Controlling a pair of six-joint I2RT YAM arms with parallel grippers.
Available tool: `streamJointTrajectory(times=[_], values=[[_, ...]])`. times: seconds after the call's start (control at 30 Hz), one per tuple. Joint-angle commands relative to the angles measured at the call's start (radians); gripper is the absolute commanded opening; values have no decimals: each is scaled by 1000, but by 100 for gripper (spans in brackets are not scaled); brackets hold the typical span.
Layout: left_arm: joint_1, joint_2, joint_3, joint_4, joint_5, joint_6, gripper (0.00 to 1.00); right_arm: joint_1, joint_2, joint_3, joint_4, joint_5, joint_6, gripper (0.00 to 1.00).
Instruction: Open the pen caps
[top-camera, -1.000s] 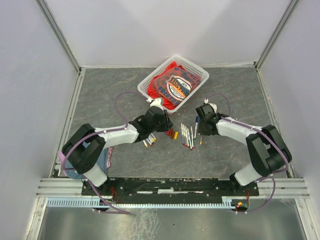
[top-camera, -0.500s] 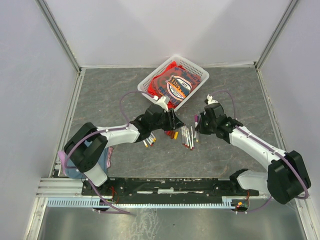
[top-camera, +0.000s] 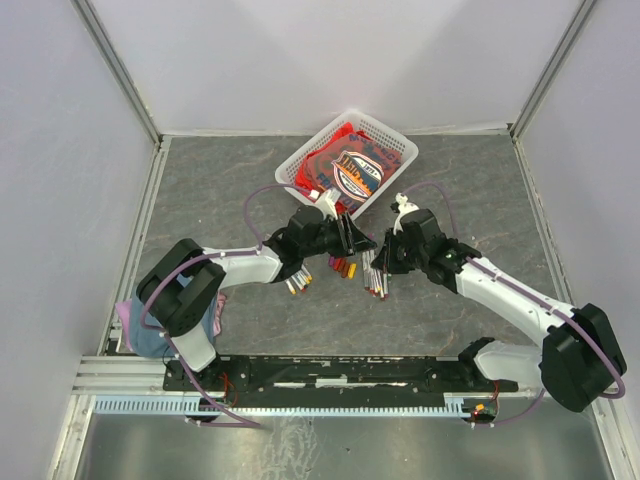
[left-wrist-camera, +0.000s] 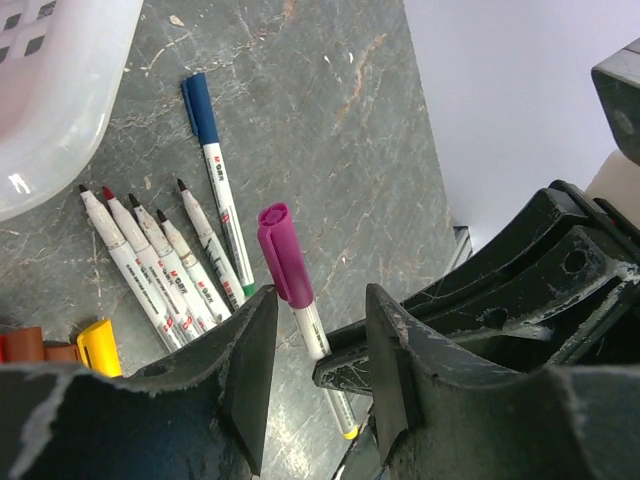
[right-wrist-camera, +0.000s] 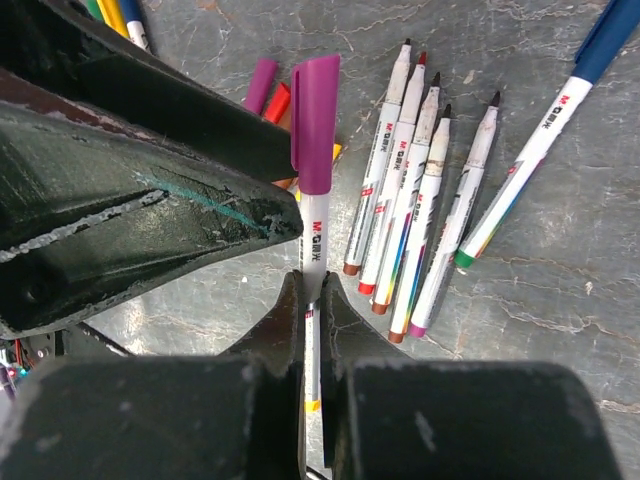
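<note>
Moved: your right gripper (right-wrist-camera: 310, 295) swung in to the left gripper (left-wrist-camera: 318, 345) above the pen row (right-wrist-camera: 405, 210). It's clamped on the white pen (right-wrist-camera: 313, 235); purple cap (right-wrist-camera: 316, 120) still on, between the left's parted fingers; loose caps (top-camera: 344, 268) lie beside the row.

The top camera is looking steeply down from above and behind the arm bases (top-camera: 195, 350), taking in the whole table (top-camera: 200, 180). Both wrist cameras are sitting close over it, facing down from opposite sides, and are sharing the purple-capped pen (left-wrist-camera: 285, 255) and the row of uncapped pens (left-wrist-camera: 160, 265).
</note>
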Motion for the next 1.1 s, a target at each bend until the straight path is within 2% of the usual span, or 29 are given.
streamJointTrajectory(times=[0.0,0.43,0.57,0.73,0.93,1.0,1.07], values=[[12,9,6,86,39,-56,48,19,-34,27,52,-34,-8,1],[35,17,-39,151,54,-102,47,31,-52,24,76,-81,17,1],[41,12,-51,172,52,-113,44,33,-47,18,84,-101,21,1],[46,17,-63,210,74,-120,32,34,-39,13,98,-108,21,1],[52,19,-89,266,95,-133,4,33,-45,13,95,-97,15,1],[52,15,-100,286,96,-136,3,33,-48,15,90,-93,13,1],[52,11,-110,307,97,-142,3,33,-48,19,90,-85,10,8]])
